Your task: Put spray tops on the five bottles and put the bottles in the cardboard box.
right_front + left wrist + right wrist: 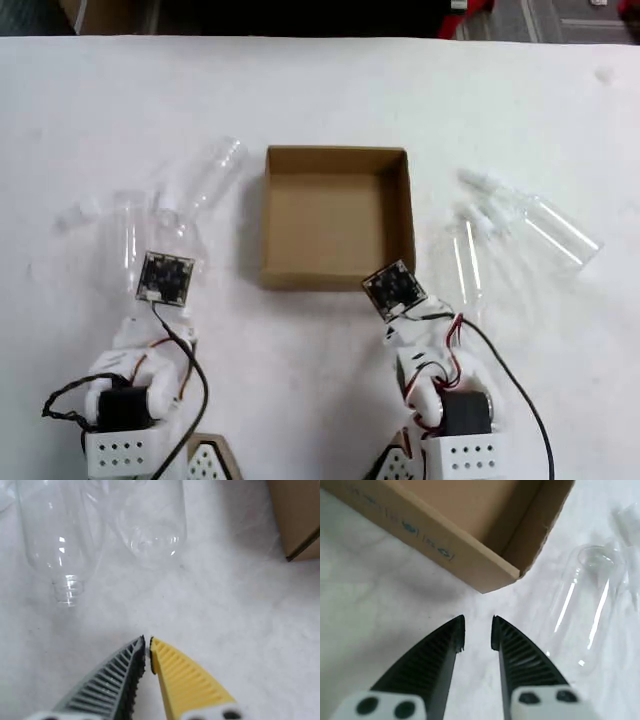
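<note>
The open cardboard box [335, 215] sits mid-table with nothing inside. Several clear bottles without tops lie on their sides: to the box's left [128, 232] [205, 172], and to its right [466, 262] [560, 232]. White spray tops [482, 184] [492, 222] lie among the right-hand bottles. My left gripper [147, 647] is shut on nothing, just short of a bottle's threaded neck [67, 587]; a second bottle [147, 520] lies beside it. My right gripper [477, 630] is narrowly open and empty, near the box's corner [512, 572], with a bottle [585, 610] beside it.
White tabletop all round. Both arm bases stand at the near edge [125, 420] [450, 420], with cables trailing. The box's corner [300, 515] shows beyond the left gripper. Bare cloth lies between the two arms in front of the box.
</note>
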You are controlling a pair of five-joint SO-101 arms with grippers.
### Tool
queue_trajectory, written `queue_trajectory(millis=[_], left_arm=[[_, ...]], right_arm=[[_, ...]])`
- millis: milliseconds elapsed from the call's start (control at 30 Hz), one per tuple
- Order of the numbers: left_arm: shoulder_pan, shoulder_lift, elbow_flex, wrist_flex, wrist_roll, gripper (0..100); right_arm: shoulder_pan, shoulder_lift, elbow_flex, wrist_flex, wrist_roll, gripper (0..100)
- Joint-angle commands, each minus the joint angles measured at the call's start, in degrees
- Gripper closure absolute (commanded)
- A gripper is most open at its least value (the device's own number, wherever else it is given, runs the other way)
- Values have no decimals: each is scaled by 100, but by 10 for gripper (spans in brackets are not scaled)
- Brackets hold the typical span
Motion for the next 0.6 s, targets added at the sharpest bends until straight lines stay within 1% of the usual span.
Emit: queue_trajectory(millis=[0,133,567], left_arm=[[40,-57,-26,35,70,977],[40,-57,-26,176,70,977],[40,-57,-26,185,70,977]], right_arm=[[-22,-4,53,4,-18,923],[-22,-4,53,4,-18,924],[-22,-13,53,4,-18,925]])
